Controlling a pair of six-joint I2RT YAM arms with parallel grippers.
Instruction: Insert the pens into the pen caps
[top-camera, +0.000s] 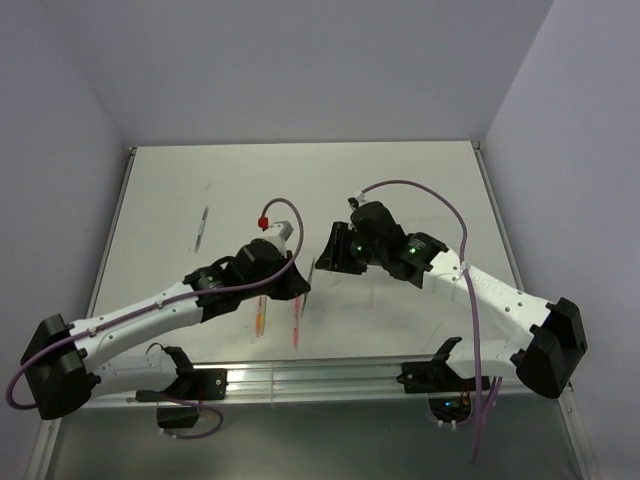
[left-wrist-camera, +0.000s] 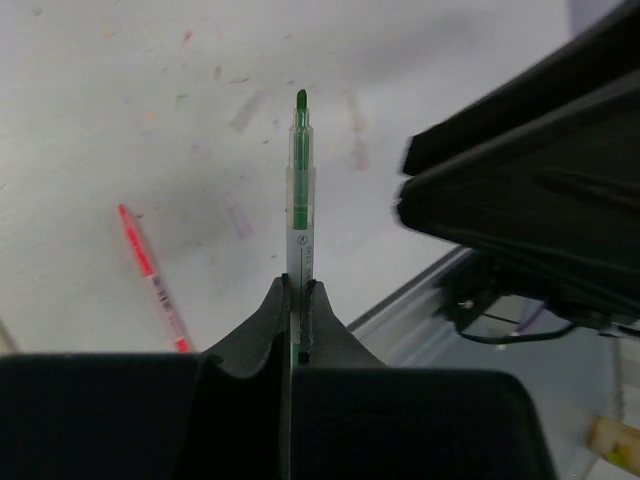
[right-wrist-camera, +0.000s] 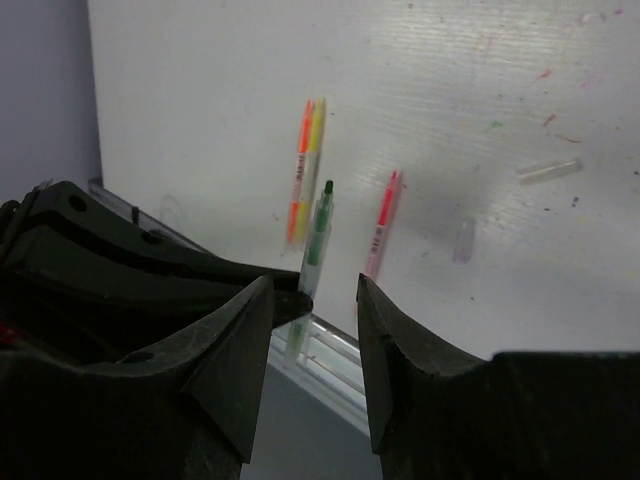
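My left gripper (left-wrist-camera: 298, 286) is shut on a green pen (left-wrist-camera: 300, 190) and holds it above the table with its uncapped green tip pointing away. In the top view this left gripper (top-camera: 303, 283) is tip to tip with my right gripper (top-camera: 322, 260). My right gripper (right-wrist-camera: 313, 285) is open and empty, and the green pen (right-wrist-camera: 318, 235) stands just beyond its jaws. A red pen (right-wrist-camera: 382, 222), an orange pen and a yellow pen (right-wrist-camera: 305, 170) lie on the table. Two clear caps (right-wrist-camera: 548, 170) (right-wrist-camera: 463, 240) lie farther out. A grey pen (top-camera: 202, 228) lies at the left.
The red pen, the orange pen and the yellow pen (top-camera: 260, 318) lie near the table's front edge, by a metal rail (top-camera: 320, 378). Walls close the table at the back and both sides. The tabletop (top-camera: 400, 190) is white with faint ink marks.
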